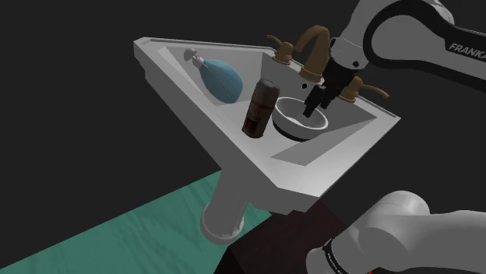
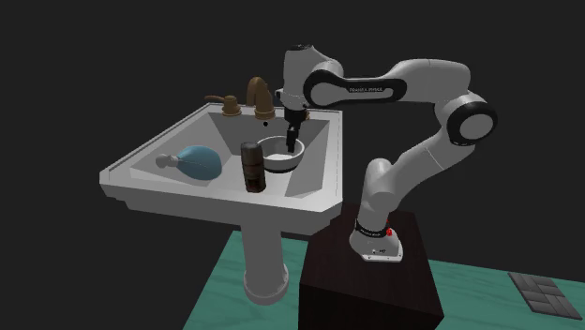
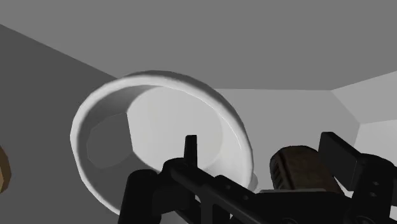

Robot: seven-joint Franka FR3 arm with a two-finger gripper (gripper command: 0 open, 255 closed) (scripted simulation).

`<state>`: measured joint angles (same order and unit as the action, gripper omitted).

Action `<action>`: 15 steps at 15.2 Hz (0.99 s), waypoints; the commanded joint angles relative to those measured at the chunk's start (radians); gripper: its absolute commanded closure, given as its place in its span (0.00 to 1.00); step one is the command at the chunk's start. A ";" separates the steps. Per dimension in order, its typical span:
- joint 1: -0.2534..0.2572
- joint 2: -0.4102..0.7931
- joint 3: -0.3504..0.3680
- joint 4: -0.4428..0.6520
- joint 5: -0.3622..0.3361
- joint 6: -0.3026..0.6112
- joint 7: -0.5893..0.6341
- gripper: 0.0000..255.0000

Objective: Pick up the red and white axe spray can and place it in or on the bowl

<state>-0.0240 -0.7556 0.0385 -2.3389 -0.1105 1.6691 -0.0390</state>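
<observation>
In the sink (image 1: pixel 234 159) basin, the spray can (image 1: pixel 261 107) stands upright close to the front rim, about mid-length. It renders dark reddish-brown with a black cap and a paler label patch, not red and white. Nothing is gripping it.

The bowl (image 1: pixel 290 124) is white and sits just beside the can, between it and the tap (image 1: pixel 311 47) at the back rim. From the second exterior view the can (image 2: pixel 253 167) overlaps the bowl's (image 2: pixel 272 161) front rim; can't tell if they touch.

The gripper (image 1: pixel 315 105) hangs over the bowl's tap side, pointing down, tips low at the rim. In the second exterior view it (image 2: pixel 293 141) is also above the bowl's inside. In the wrist view the gripper (image 3: pixel 264 145) has its fingers (image 3: pixel 189 149) apart with nothing clamped. The bowl rim (image 3: pixel 83 121) shows beside one finger. A brown cylinder, probably the can (image 3: pixel 299 168), shows past the gap, clear of both fingers.

A blue pear-shaped bottle (image 1: pixel 222 78) lies on its side toward the sink corner far from the arm's stand (image 2: pixel 370 281), well apart from the can. The tap and its handles are bronze. The sink is on a pedestal over a teal floor (image 1: pixel 117 233); the background is black.
</observation>
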 commanded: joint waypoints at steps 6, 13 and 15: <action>0.086 0.203 -0.056 0.185 0.044 0.005 -0.220 0.00; 0.191 0.472 -0.098 0.486 0.142 -0.069 -0.526 0.00; 0.214 0.547 -0.101 0.581 0.174 -0.107 -0.609 0.00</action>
<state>0.1769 -0.2484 -0.0611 -1.8130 0.0463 1.5871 -0.6014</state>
